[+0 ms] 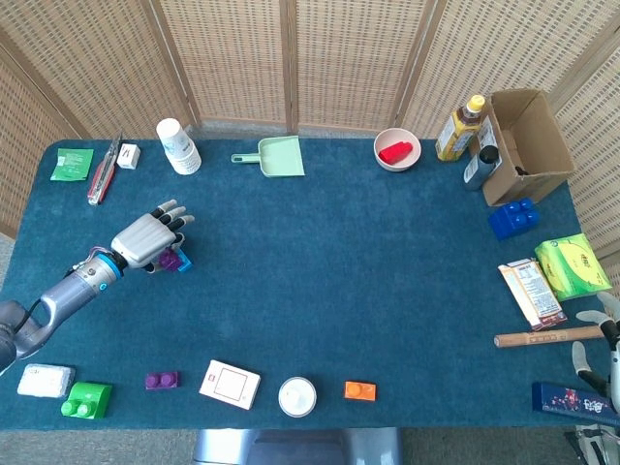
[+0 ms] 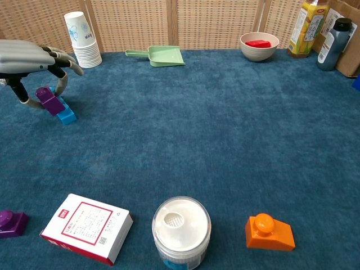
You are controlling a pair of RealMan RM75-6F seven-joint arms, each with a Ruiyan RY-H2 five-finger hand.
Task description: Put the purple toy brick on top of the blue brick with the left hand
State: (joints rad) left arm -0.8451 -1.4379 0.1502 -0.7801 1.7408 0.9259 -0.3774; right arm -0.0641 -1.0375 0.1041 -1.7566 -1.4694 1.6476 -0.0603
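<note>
The left robot hand [image 2: 34,56] pinches the purple toy brick [image 2: 49,101], which sits tilted on the blue brick [image 2: 64,114] at the left of the surface [image 2: 225,140]. If released crooked, it may slide off.

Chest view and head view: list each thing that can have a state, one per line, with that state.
left hand: holds the purple brick, fingers around it
purple toy brick: tilted, touching the blue brick, not seated flat
blue brick: lying on the table
paper cups: stacked, upright
dustpan: empty
bowl: holds a red thing
cardboard box: open
right hand: open, at the table edge
</note>
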